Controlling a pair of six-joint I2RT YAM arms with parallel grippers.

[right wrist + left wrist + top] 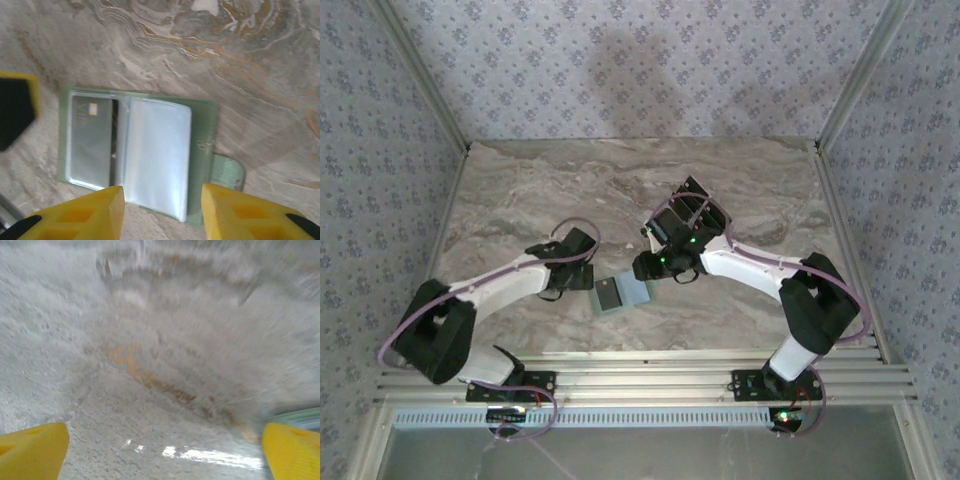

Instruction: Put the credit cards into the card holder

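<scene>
The pale-green card holder (202, 145) lies open on the marble table, its clear sleeves facing up and its tab to the right. One dark credit card (91, 145) sits inside the left sleeve. My right gripper (162, 212) hovers open above the holder's far right corner, nothing between its yellow fingers (100, 215). In the top view the holder (636, 291) lies between both grippers with the card (609, 296) on its left half. My left gripper (588, 274) stands wide open just left of it. In the blurred left wrist view that gripper (165, 457) is over bare marble, with the holder's edge (300, 416) at right.
The marble table (620, 180) ends in patterned walls at the back and sides. An aluminium rail (640, 375) runs along the near edge. A yellow and black finger (15, 107) of the left gripper sits close to the holder's left side.
</scene>
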